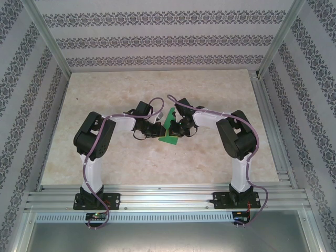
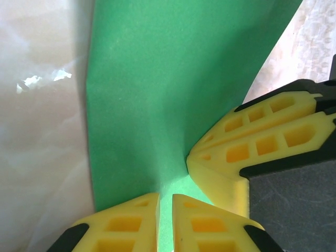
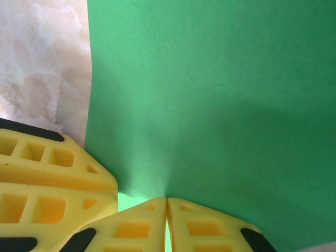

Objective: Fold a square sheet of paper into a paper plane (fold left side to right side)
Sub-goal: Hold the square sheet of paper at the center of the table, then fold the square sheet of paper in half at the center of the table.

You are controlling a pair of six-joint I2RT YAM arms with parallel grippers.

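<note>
Top external view: the thin bright green sheet of paper [image 1: 169, 127] sits about midway between the left and right edges of the pale marbled table [image 1: 105, 157], and roughly midway between its near and far edges. Part of it seems to lie flat on the surface while the rest stands up between the two arms. The left gripper [image 1: 157, 130] reaches it from the left edge's side, the right gripper [image 1: 178, 129] from the right, and the two meet at the sheet.

In the left wrist view, the left arm's yellow jaws are almost together, with a sliver of green caught between them, so they read as clamped on the paper's edge. The right arm's jaws press in just beside them. The right wrist view gives the mirror of this: its own yellow jaws are closed on a thin line of green, with the other arm's jaws close at the left. A soft dimple in the paper spreads out from each pinch.

Such paper is likely to be very light and limp, to take a crease wherever it is bent, and to tear if the two grips pull apart. It probably slides easily on the smooth table. A shallow pinch at an edge or corner suits it best. With both holds so close together, the free part of the sheet is unsupported and may flop or buckle.
</note>
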